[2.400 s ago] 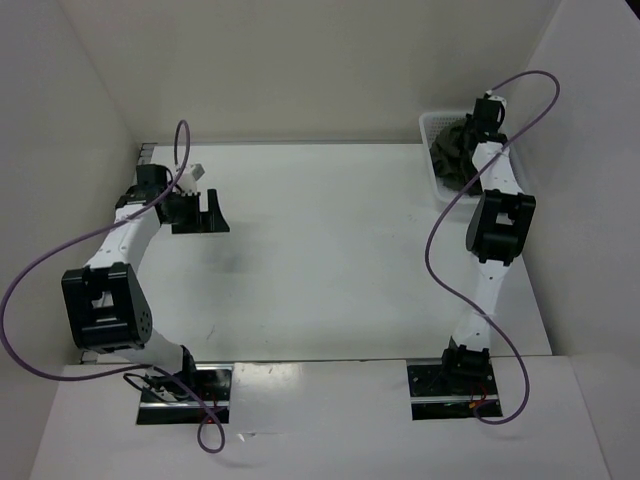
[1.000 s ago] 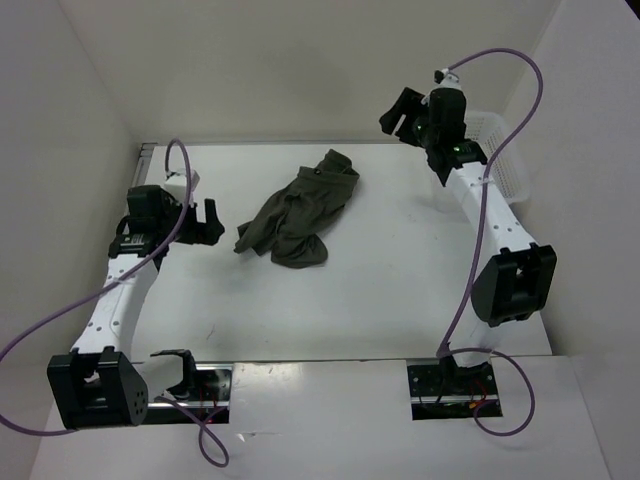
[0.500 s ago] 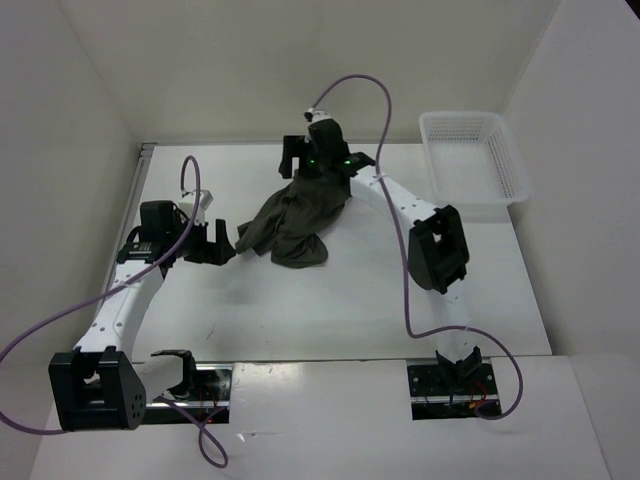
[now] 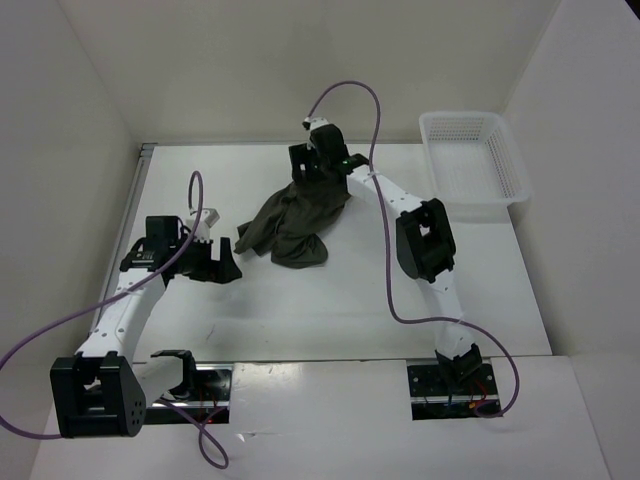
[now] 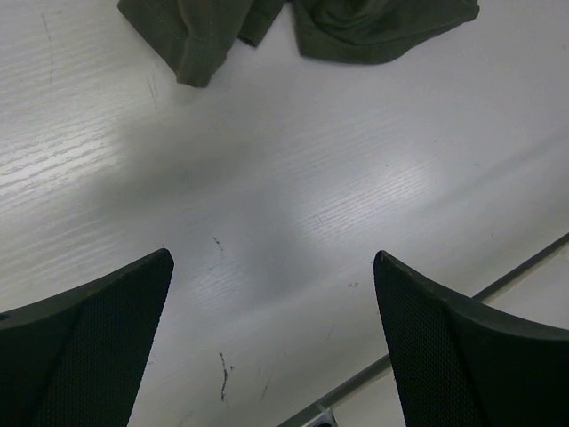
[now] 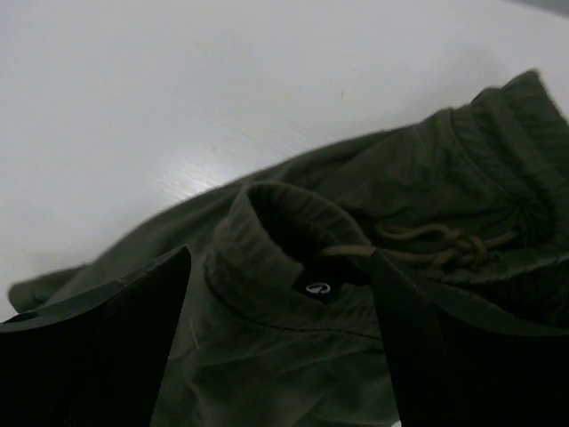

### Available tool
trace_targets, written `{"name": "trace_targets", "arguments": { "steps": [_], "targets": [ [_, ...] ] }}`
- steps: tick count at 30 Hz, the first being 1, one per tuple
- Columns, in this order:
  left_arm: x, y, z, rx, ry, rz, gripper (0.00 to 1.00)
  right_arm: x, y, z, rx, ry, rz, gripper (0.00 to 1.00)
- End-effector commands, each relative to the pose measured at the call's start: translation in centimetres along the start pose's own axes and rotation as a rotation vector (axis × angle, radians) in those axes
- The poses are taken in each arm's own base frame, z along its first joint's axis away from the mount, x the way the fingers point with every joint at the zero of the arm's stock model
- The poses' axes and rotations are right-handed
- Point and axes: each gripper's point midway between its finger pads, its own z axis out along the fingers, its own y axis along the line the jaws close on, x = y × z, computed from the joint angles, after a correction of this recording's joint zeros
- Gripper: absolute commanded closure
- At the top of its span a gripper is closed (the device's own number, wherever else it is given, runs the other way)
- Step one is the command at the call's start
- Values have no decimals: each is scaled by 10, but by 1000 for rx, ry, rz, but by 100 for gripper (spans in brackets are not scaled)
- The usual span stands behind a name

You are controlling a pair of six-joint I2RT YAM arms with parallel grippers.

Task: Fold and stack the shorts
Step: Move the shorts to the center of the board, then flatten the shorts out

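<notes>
The right pincer (image 4: 308, 166) is hovering over the far end of the shorts (image 4: 295, 220), its jaws standing wide apart with nothing clamped between them. In the right wrist view that pincer (image 6: 280, 267) is looking at a slant across the crumpled waistband (image 6: 507, 151), where a tan drawstring (image 6: 436, 238) is lying knotted and a small dark label (image 6: 316, 288) is showing just inside a turned-over fold. Whether the fingertips (image 6: 173, 267) are touching the cloth, I cannot tell. The left pincer (image 4: 215, 262) is sitting just beside the shorts' near-left corner, apart from the fabric, with its jaws also spread wide and holding nothing. In the left wrist view this pincer (image 5: 274, 258) is pointing at bare bench (image 5: 293, 178), and the shorts' (image 5: 356, 22) hems are showing only along the top edge, beyond the fingers (image 5: 107, 329). The shorts are lying unfolded in a rumpled heap on the bench (image 4: 400, 290), running from the far waistband end toward a bunched leg end nearer the arms' bases. A white mesh basket (image 4: 470, 160) is standing well apart from the shorts, to their right, near the far right corner.
</notes>
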Motion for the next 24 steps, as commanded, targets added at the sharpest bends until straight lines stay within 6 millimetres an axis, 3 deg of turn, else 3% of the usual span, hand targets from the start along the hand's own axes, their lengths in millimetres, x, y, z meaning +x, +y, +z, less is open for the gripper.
{"name": "trace_targets", "arguments": {
  "steps": [1,4,6,8,12,13,14,16,17,19,20,24],
  "targets": [
    [7,-13,0,72,19,-8,0,14,18,1,-117,15,-69,14],
    [21,-19,-1,101,66,-39,0,22,19,6,-125,32,-68,16],
    [27,-21,0,111,82,-51,0,26,16,11,-139,39,-52,22],
    [31,-19,1,102,90,-55,0,28,26,8,-197,48,-52,64],
    [31,-18,3,97,95,-48,0,15,31,-10,-216,28,-54,100],
    [31,-20,4,102,99,-42,0,-5,35,-29,-223,-11,-58,100],
    [26,-20,2,101,88,-34,0,0,28,-38,-219,3,-50,100],
    [20,-20,7,95,86,-11,0,-21,19,-63,-211,-57,-35,100],
    [16,-26,8,108,89,10,0,-37,17,-96,-210,-105,-27,100],
    [12,-25,16,88,105,43,0,-55,2,-127,-159,-173,-6,100],
    [15,-33,20,98,130,74,0,-64,2,-156,-147,-217,-8,100],
    [-1,-43,48,70,126,201,0,-52,-12,-192,-95,-234,-13,100]
  ]
}}
